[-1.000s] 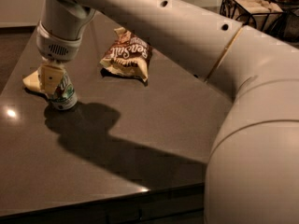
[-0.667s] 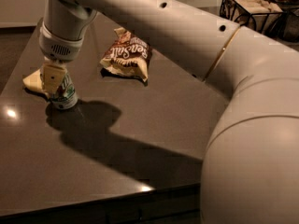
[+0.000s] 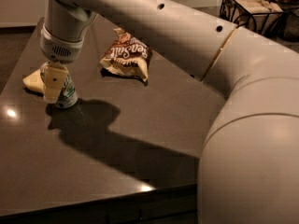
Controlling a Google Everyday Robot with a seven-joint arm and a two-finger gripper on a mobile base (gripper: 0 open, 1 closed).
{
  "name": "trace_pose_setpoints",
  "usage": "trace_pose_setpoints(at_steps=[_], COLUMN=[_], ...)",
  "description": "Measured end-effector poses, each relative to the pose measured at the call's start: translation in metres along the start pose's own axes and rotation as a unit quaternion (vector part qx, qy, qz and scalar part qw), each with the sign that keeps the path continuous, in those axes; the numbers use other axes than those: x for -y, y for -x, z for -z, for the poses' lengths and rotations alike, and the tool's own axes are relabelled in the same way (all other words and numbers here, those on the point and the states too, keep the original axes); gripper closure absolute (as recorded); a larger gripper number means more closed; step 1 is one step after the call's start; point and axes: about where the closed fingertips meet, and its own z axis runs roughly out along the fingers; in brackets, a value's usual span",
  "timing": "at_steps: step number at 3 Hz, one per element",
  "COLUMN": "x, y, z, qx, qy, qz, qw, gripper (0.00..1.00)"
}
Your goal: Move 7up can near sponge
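Observation:
The 7up can (image 3: pixel 68 96), white and green, stands upright on the dark table (image 3: pixel 140 125) at the left. The pale yellow sponge (image 3: pixel 32 80) lies flat just left of and behind it, almost touching. My gripper (image 3: pixel 56 82) comes straight down from above and is open at the can. One cream finger (image 3: pixel 51 84) covers the can's left side and top, and the other finger is hidden behind it. The can's base rests on the table.
A brown-and-cream snack bag (image 3: pixel 127 59) lies on the table behind and to the right of the can. My large arm (image 3: pixel 187 41) spans the view from the right. A black wire basket (image 3: pixel 252 8) stands beyond the table at top right.
The gripper, the can and the sponge keep the same places relative to each other. The whole view has not shifted.

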Motion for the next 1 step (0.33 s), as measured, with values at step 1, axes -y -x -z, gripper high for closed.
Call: trace_pose_setpoints(at_steps=[1], x=[0.0], y=[0.0], z=[-0.0001], qx=[0.0], qy=[0.0], qz=[0.0], qw=[1.0], gripper=[0.0])
